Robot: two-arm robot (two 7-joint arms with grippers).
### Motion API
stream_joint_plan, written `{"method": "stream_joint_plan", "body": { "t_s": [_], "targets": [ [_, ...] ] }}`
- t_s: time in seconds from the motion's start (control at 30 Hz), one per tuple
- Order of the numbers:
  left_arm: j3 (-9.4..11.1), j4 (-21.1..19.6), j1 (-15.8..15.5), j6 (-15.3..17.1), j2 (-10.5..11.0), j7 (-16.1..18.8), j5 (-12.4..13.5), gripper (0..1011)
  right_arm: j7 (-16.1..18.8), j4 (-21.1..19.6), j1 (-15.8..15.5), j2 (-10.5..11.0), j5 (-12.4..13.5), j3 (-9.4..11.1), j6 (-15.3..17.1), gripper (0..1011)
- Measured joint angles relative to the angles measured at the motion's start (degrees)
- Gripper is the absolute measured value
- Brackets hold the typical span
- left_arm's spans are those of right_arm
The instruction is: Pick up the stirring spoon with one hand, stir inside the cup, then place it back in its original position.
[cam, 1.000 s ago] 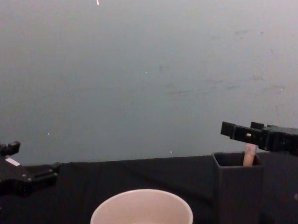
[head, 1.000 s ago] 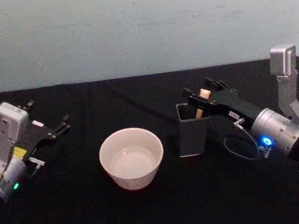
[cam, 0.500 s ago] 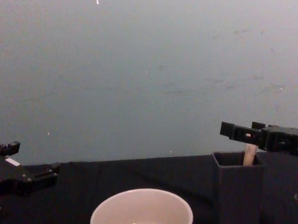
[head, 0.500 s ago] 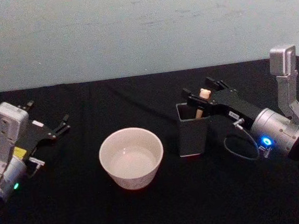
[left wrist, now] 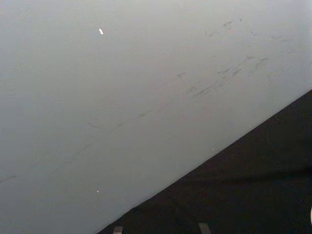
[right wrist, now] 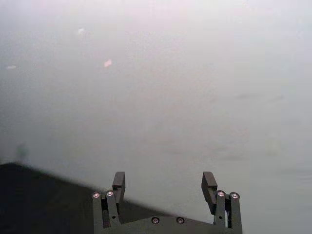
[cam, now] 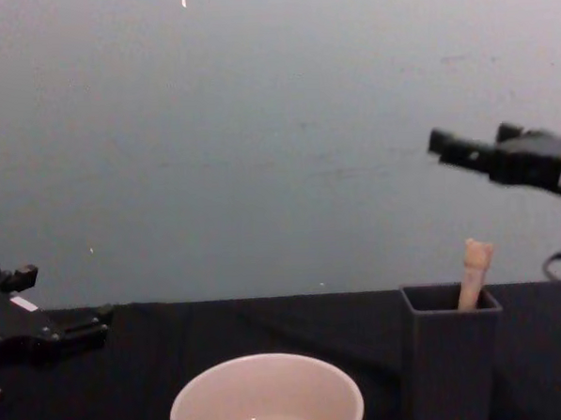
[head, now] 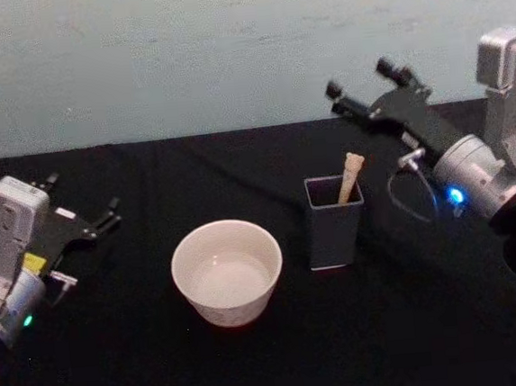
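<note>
Head view: stirring spoon (head: 350, 176) stands in the dark grey holder (head: 334, 225), beige handle leaning against the far right corner of the square mouth, bear head poking above the rim; bowl end hidden inside. Cup (head: 228, 271) sits on the bench (head: 147, 365) just left of the holder, apart from it, looks empty. Right gripper (head: 362, 85) is up above and behind the holder, fingers spread, holding nothing, clear of the spoon. Left gripper (head: 106, 216) is held still far left above the bench, well apart from the cup, fingers look apart and empty.

Risks, as judgement: the handle is thin and tilted, so a descent off its line could knock it across the mouth or pinch only the bear head and slip. Fingers catching the holder rim could tip the tall narrow holder, possibly toward the cup. Lifting out at an angle may drag the spoon on the rim.

Nothing else on the bench; plain wall (head: 183, 55) behind. Path down to the spoon looks free.
</note>
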Motion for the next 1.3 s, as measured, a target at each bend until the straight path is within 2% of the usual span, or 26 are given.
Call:
{"method": "stream_joint_plan", "body": {
  "t_s": [0.13,0.23,0.47,0.67,0.87,1.3],
  "targets": [
    [0.0,0.0,0.0,0.0,0.0,0.0,0.0,1001,-6.1,-0.4,-0.5,-1.5,-3.5,2.1,-1.9,1002],
    [0.0,0.0,0.0,0.0,0.0,0.0,0.0,1001,-9.5,-0.1,-1.2,-2.4,-5.2,3.2,-1.7,1002],
    [0.0,0.0,0.0,0.0,0.0,0.0,0.0,1001,-14.6,3.6,-2.2,-3.7,-9.1,3.9,0.1,1002],
    [0.0,0.0,0.0,0.0,0.0,0.0,0.0,1001,-16.2,7.7,-3.1,-4.7,-10.8,4.3,1.5,1002],
    [0.0,0.0,0.0,0.0,0.0,0.0,0.0,1001,-15.6,10.1,-3.0,-5.5,-10.5,5.3,2.6,1002],
    [0.0,0.0,0.0,0.0,0.0,0.0,0.0,1001,-15.7,9.8,-3.0,-5.4,-10.5,5.1,2.4,1002]
  ]
}}
